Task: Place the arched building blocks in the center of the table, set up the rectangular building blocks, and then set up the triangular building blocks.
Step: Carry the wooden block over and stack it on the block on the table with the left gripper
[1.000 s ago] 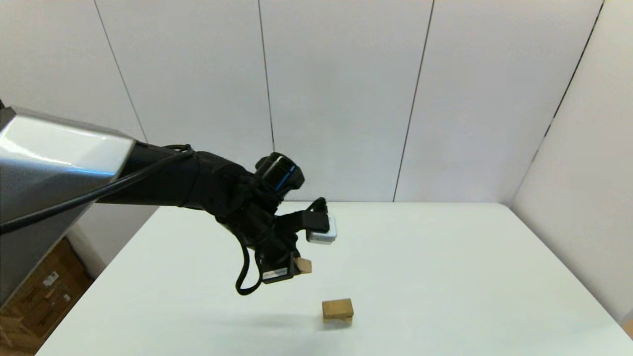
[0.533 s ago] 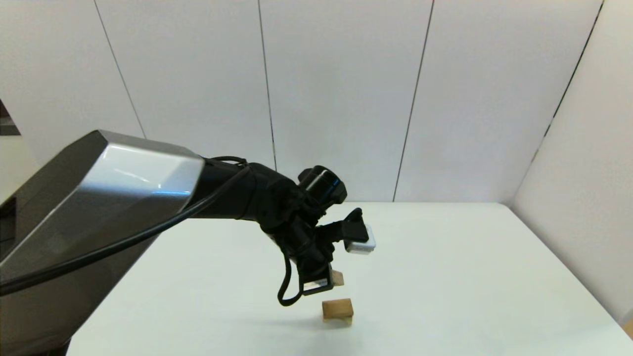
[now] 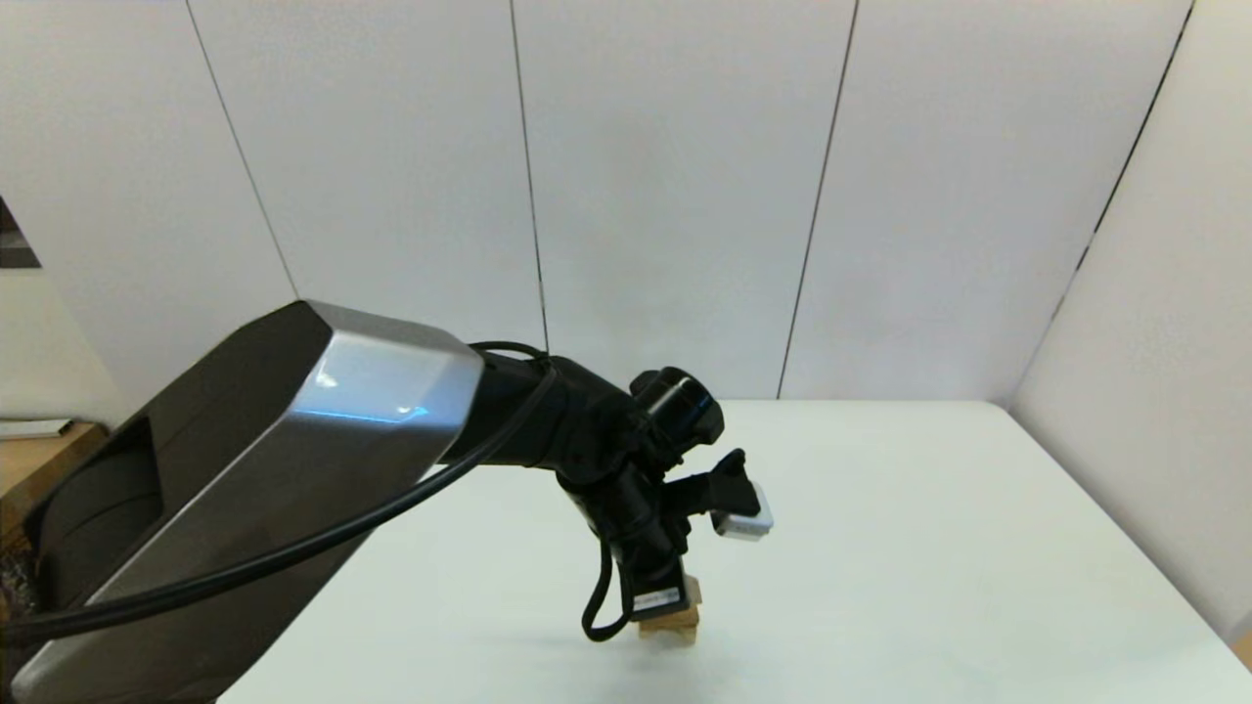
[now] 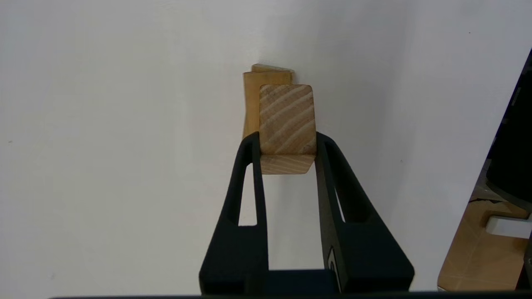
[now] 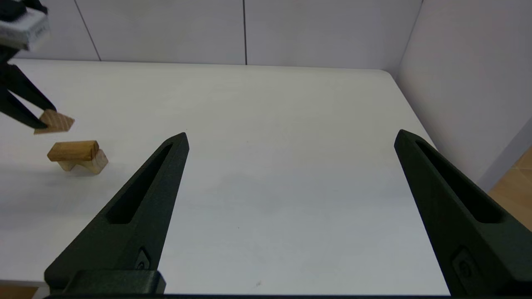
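Left tool grips the triangular block just above the stacked blocks.

No writing is legible on the arm's small label. Since a second ago the left arm has swung rightward and down over the stack. The grain-striped wedge hangs above the darker rectangular slab, which lies across the pale arched block on the white tabletop. The right tool, spread wide and holding nothing, waits well apart.

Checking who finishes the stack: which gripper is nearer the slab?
Left. The left gripper holds the wedge just above the slab; the right gripper is far off.
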